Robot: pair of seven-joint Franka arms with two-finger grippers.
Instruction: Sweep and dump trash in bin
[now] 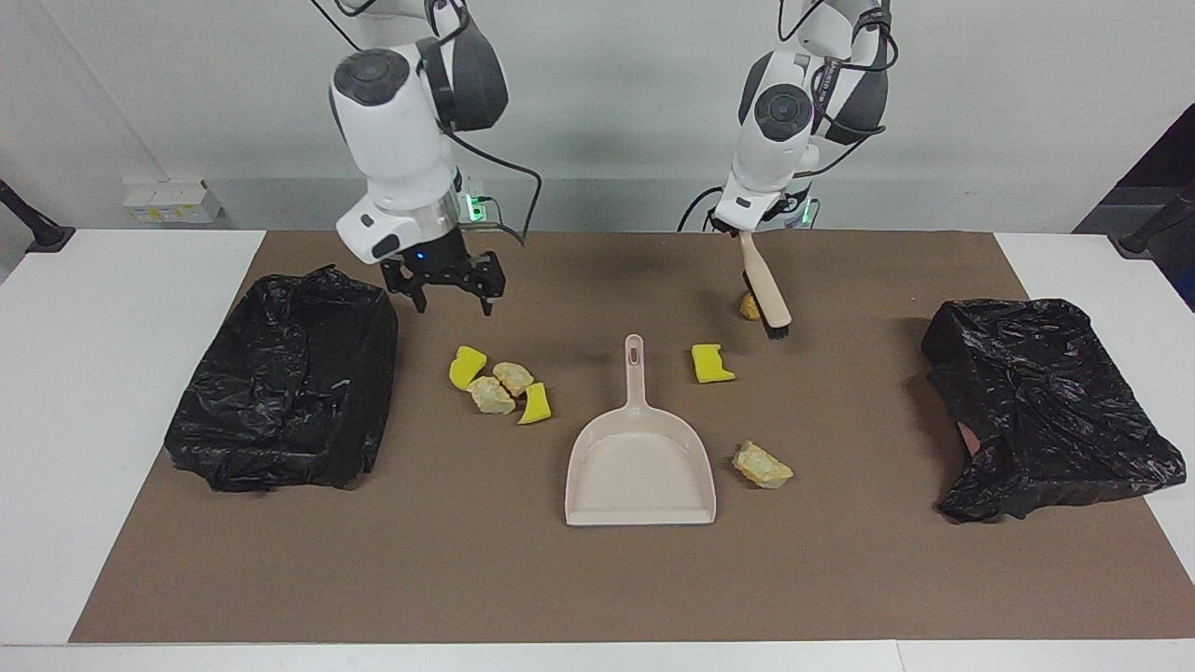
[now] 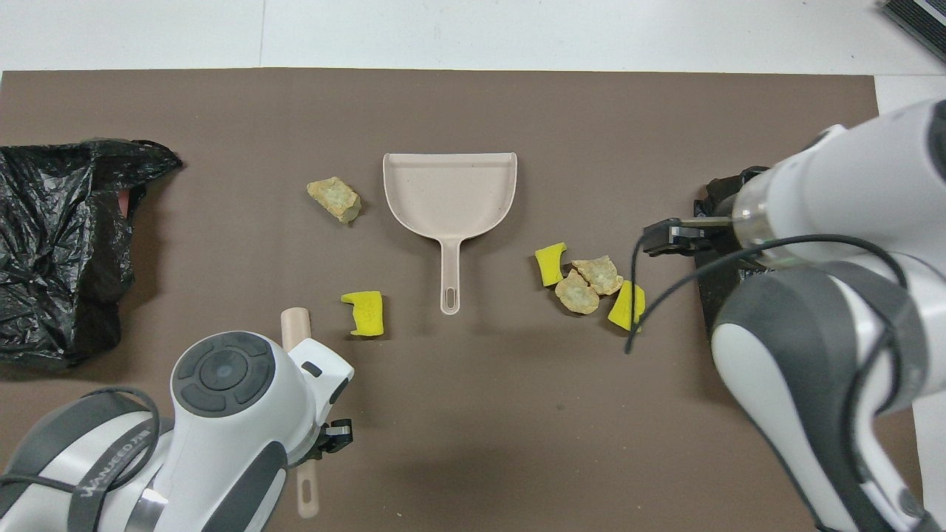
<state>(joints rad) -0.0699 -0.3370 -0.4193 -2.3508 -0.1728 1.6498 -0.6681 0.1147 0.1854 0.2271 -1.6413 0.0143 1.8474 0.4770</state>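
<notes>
Trash: four bits clustered (image 1: 499, 385) beside the dustpan (image 1: 640, 467) handle toward the right arm's end. A yellow sponge (image 1: 712, 364) and tan chunk (image 1: 762, 465) lie on the pan's other flank. A brown piece (image 1: 749, 305) sits nearest the robots, half hidden by the brush (image 1: 766, 285).

Left gripper (image 1: 740, 229) is clamped on the brush handle. Brush hangs tilted, bristles down at the brown piece.

Right gripper (image 1: 451, 290) hangs with fingers apart over the mat, between the cluster and the bin (image 1: 285, 383).

Risks, as I judge them:
- Nobody holds the pan, so a hard sweep may shove it.
- Bits may roll past its mouth.

Pan's long axis runs straight away from the robots, handle toward them, mouth away.
</notes>
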